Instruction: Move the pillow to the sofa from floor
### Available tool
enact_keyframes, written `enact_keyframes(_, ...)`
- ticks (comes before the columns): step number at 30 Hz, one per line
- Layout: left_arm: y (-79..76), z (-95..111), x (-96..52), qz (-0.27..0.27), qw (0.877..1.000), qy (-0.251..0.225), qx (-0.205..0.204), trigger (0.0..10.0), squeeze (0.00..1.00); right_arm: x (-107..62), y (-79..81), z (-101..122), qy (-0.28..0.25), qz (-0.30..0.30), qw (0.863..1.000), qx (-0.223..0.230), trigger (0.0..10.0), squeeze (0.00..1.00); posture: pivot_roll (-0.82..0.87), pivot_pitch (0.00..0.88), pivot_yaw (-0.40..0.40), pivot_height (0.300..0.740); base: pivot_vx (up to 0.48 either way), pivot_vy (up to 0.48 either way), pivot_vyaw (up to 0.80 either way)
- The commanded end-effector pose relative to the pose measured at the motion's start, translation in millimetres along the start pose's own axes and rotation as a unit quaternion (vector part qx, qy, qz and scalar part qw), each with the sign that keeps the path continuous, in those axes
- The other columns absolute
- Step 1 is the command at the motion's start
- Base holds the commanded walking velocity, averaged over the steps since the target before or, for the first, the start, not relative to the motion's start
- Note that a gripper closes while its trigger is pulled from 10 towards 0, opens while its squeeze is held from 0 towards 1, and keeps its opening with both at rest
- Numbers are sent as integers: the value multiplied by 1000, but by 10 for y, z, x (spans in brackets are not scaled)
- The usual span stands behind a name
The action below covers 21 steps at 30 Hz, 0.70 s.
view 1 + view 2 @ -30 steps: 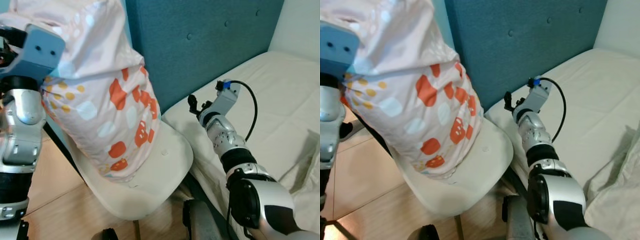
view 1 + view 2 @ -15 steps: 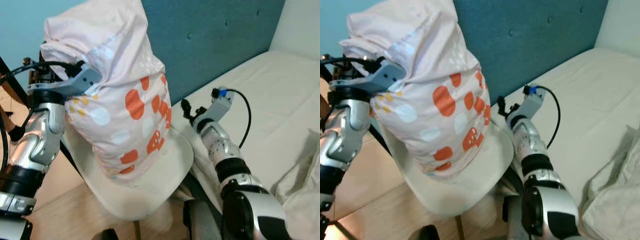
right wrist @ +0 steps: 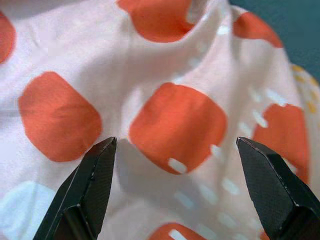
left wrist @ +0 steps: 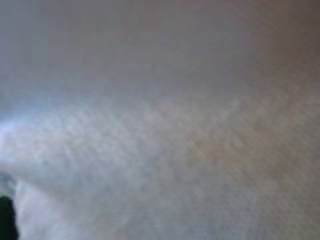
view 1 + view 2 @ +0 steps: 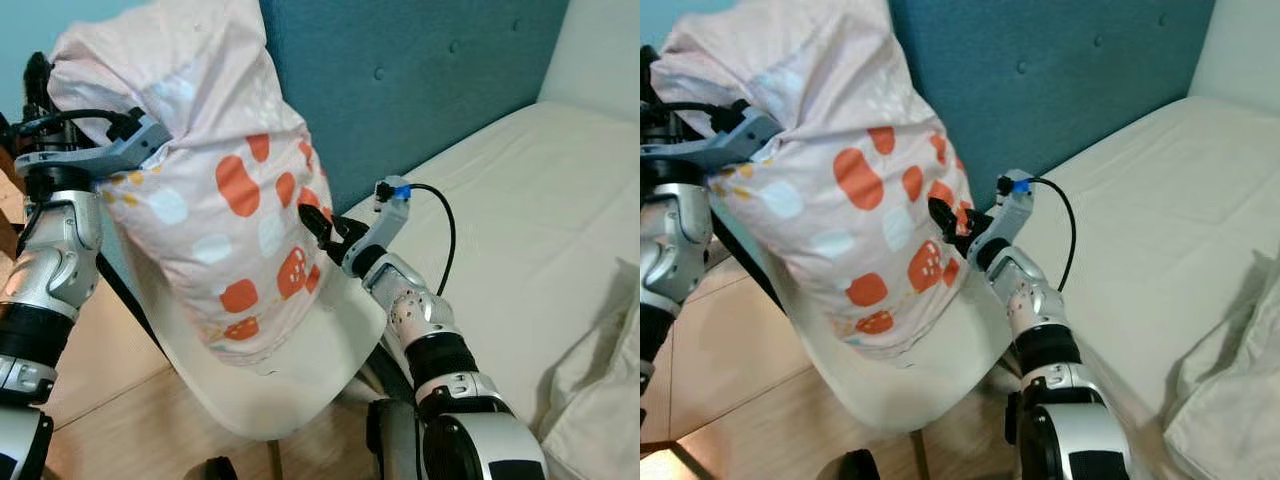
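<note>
The pillow (image 5: 220, 200) is pale pink with orange, blue and yellow spots. It stands upright and lifted at the upper left, its lower end over a cream chair seat (image 5: 320, 370). My left gripper (image 5: 128, 150) is pressed into its upper left side, open against the cloth, with a black finger showing past the pillow's left edge. The left wrist view is a blur of that cloth (image 4: 160, 120). My right gripper (image 5: 318, 225) stands open with its tips against the pillow's right side. In the right wrist view both black fingers (image 3: 85, 195) straddle an orange spot (image 3: 177, 127). The cream sofa cushion (image 5: 520, 200) lies to the right.
A teal tufted backrest (image 5: 420, 80) rises behind the pillow and sofa. Rumpled white bedding (image 5: 610, 400) lies at the lower right. Wooden floor (image 5: 110, 400) shows at the lower left below the chair, and a dark chair leg (image 5: 125, 300) slants beside my left arm.
My right gripper has swung left from above the sofa edge until it touches the pillow. The left arm has drawn the pillow slightly left.
</note>
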State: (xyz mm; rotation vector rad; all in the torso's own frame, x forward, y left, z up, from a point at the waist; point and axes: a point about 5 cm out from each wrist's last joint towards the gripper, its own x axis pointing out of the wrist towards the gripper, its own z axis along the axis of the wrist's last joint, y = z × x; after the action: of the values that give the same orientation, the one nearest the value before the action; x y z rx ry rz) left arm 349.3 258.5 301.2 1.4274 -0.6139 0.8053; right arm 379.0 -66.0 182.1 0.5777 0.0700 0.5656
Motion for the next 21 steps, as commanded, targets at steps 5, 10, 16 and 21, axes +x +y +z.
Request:
enact_keyframes(5,1,-49,33,1,999,-22,39,10000,1000,-34,16,-88,14,-3,1000,4,10000,0,-201,100,83,565,0,0,0)
enact_keyframes(10,96,-82,113,27,998,-34,51,10000,1000,-44,-26,-90,17,-17,1000,-6,10000,0,-196,104,80,565,0,0,0)
enact_keyframes(16,514,-90,360,102,992,-36,64,10000,1000,-29,2,-131,28,-16,999,-15,10000,0,-190,107,74,565,0,0,0)
enact_keyframes(21,914,-99,499,165,982,-34,82,10000,1000,-30,25,-181,36,-18,999,-19,10000,0,-184,110,70,565,0,0,0)
